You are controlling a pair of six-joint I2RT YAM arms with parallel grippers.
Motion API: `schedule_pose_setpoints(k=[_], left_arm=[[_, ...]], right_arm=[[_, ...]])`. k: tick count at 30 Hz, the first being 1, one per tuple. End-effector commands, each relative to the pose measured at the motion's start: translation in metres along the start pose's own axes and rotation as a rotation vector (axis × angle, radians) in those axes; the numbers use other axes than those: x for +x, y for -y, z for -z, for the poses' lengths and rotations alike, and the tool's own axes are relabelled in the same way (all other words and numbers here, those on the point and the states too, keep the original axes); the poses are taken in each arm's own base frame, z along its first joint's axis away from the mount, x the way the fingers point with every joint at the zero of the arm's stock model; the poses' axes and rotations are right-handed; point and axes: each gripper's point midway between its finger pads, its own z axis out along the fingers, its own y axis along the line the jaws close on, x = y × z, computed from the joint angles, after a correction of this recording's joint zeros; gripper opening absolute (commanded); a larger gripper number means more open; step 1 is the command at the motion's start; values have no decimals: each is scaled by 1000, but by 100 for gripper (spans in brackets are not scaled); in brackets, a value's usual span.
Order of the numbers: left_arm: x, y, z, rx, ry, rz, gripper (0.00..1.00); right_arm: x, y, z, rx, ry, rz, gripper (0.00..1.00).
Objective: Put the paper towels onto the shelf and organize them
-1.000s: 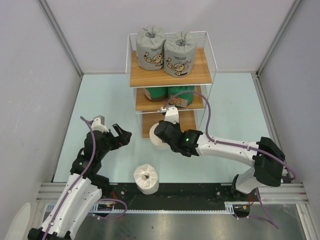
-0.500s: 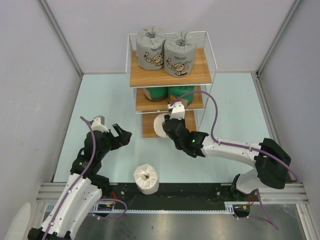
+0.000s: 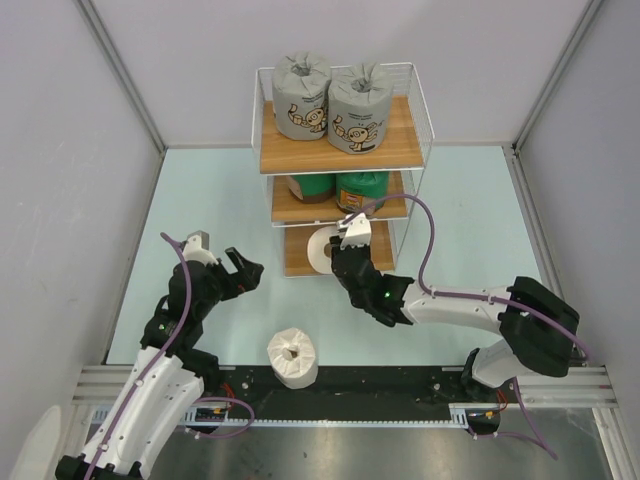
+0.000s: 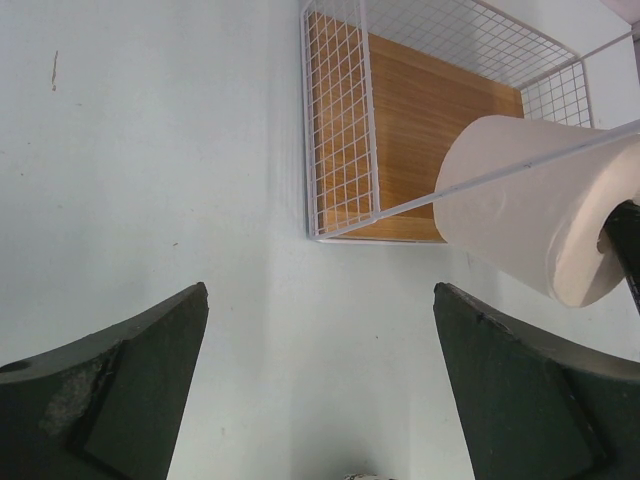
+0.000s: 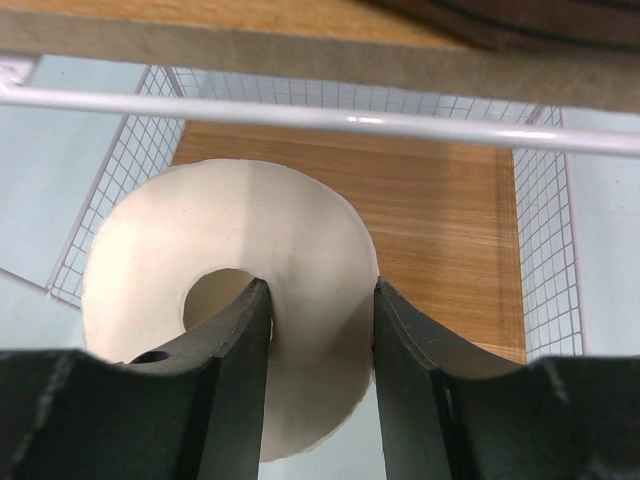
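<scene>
The right wrist view shows the grip itself. The right gripper (image 5: pixel 320 292) pinches the wall of a white roll (image 5: pixel 150 250), with one finger (image 5: pixel 235 380) in the centre hole and the other against the outer wrap. The bottom board of the shelf (image 5: pixel 450 220) lies just past the fingertips.

The top view adds a second white roll (image 3: pixel 292 357) on the table (image 3: pixel 200 200), behind both grippers. It also shows grey rolls (image 3: pixel 302 95) on the top tier and green rolls (image 3: pixel 362 187) on the middle one.

The right arm (image 3: pixel 460 300) stretches low and forward to the shelf front. The left gripper (image 3: pixel 240 270) hovers with its fingers spread wide around nothing. The held roll sits ahead and to the right of them.
</scene>
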Motion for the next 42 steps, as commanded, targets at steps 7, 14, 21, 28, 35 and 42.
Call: schedule_pose_setpoints(k=[7,14,21,28,35,42], left_arm=[[0,6,-1,28,1,13,100],[2,5,-2,17,-15,9,100],[1,5,-1,20,-3,14,100],[1,5,-2,21,-7,10,100],[1,5,-2,23,-5,10,100],[1,5,-1,22,0,13,100]], right_arm=[[-26,-12,-5,-34,171,-142,25],[-21,-10,-12,-10,189,-150,20],[-18,-12,-17,-7,202,-110,22],[-5,-15,-20,-14,179,-78,26],[4,-19,-25,-21,151,-45,37],[7,-30,-28,-72,133,-56,43]])
